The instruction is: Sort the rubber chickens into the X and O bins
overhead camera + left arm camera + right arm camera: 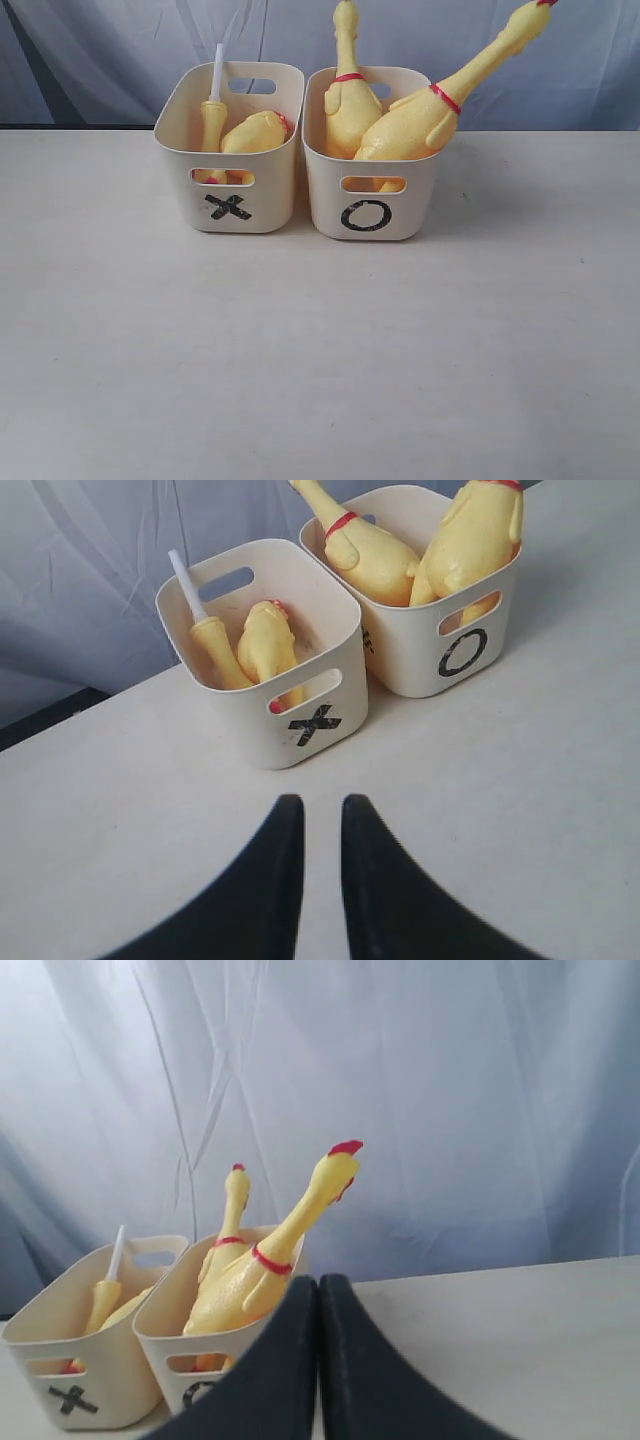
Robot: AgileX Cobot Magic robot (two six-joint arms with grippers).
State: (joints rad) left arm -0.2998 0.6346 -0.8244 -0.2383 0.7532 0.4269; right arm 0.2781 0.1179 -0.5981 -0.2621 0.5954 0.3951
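Two cream bins stand side by side at the back of the table. The X bin (268, 196) on the left holds a small chicken with a white stem (213, 120) and another small chicken (256, 134). The O bin (325, 190) on the right holds two red-collared large chickens, one upright (347, 105) and one leaning right (415, 125). Neither gripper shows in the exterior view. My left gripper (316, 805) hangs over bare table short of the X bin (345, 665), slightly open and empty. My right gripper (319, 1282) is shut on nothing, beside the O bin (155, 1345).
The pale table (320, 350) stretches in front of both bins. A blue-grey cloth backdrop (120, 50) hangs behind the table's far edge.
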